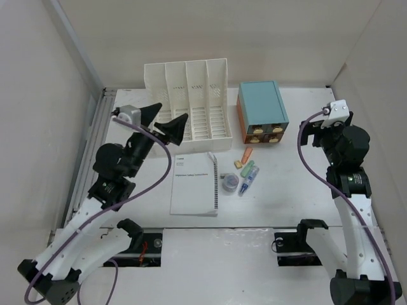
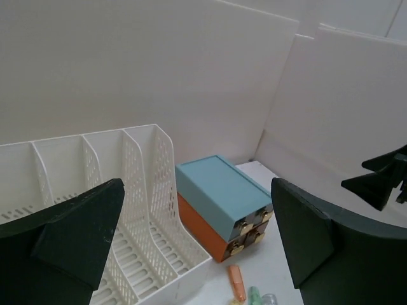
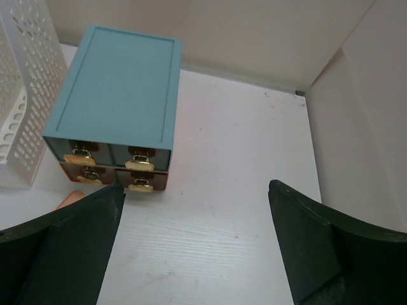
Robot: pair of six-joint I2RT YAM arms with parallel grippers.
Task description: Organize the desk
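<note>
The desk [image 1: 292, 190] is a white tabletop with a grey rail [image 1: 95, 140] along its left edge. My left gripper [image 1: 164, 117] hangs open and empty above the desk, by the front left part of a white file rack [image 1: 187, 101]. In the left wrist view this gripper [image 2: 197, 190] points toward the rack [image 2: 146, 210] and a teal drawer box [image 2: 216, 187]. My right gripper [image 1: 316, 129] is open and empty at the right. In its wrist view it [image 3: 196, 187] is over bare desk [image 3: 222, 210], just in front and to the right of the drawer box [image 3: 121, 82].
A spiral notebook [image 1: 195, 184] lies mid-desk. Beside it are a small round roll [image 1: 229, 183], an orange highlighter [image 1: 245, 155], a green one [image 1: 247, 168] and a blue pen [image 1: 249, 181]. The teal drawer box [image 1: 261, 111] stands right of the rack. White walls enclose the back and sides.
</note>
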